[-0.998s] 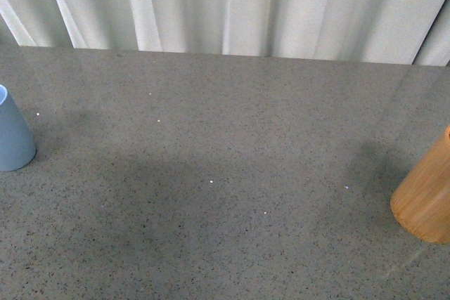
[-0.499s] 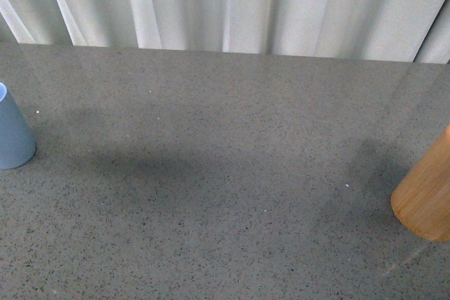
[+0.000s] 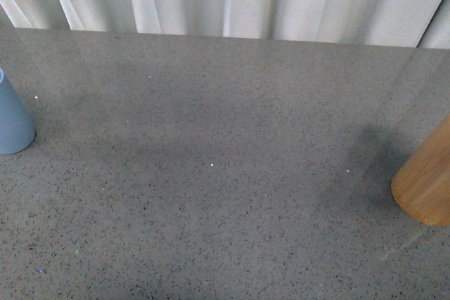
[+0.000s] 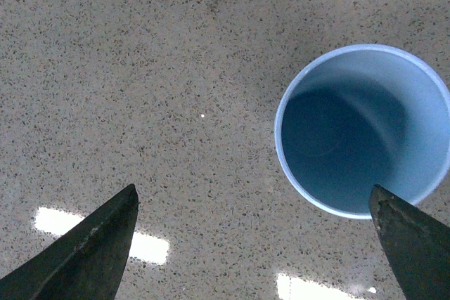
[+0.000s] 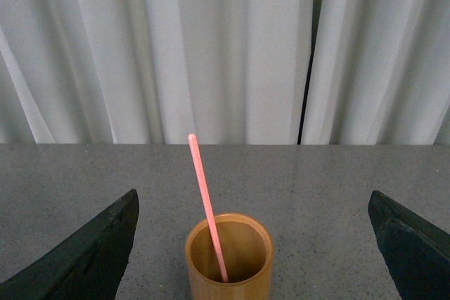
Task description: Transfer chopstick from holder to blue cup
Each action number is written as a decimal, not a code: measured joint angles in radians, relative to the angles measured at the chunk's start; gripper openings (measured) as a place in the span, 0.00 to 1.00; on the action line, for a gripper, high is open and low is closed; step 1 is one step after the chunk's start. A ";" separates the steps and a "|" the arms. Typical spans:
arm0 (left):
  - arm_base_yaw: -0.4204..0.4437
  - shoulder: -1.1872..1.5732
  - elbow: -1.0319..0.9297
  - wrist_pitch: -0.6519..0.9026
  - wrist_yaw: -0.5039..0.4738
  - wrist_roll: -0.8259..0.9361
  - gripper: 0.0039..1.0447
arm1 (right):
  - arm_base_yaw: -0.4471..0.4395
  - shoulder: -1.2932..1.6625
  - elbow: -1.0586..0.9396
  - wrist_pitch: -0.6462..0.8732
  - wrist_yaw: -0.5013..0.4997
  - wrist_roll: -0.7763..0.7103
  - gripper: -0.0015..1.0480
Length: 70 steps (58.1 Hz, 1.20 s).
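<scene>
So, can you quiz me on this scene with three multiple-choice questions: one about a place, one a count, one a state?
1. The smooth light-blue cup is: A empty; B holding a stick; C tipped over.
2. How many thin pinkish-red chopsticks show? A three; B one; C two.
3. The chopstick stands in: A the cup; B neither vessel; C the light-brown wooden cylinder holder.
Answers: A, its inside looks bare; B, a single stick shows; C, it leans inside the holder.

The left gripper [image 4: 253, 198] hangs above the worktop [image 4: 140, 68], aimed straight down, its dark fingers [image 4: 84, 258] spread wide, holding nothing. The right gripper [image 5: 253, 198] looks level across the worktop, fingers equally wide apart.
</scene>
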 joint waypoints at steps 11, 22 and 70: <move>-0.008 0.060 0.056 0.000 -0.014 -0.030 0.94 | 0.000 0.000 0.000 0.000 0.000 0.000 0.90; -0.017 0.106 0.094 0.003 -0.032 -0.044 0.94 | 0.000 0.000 0.000 0.000 0.000 0.000 0.90; -0.116 0.235 0.141 -0.017 -0.047 -0.162 0.34 | 0.000 0.000 0.000 0.000 0.000 0.000 0.90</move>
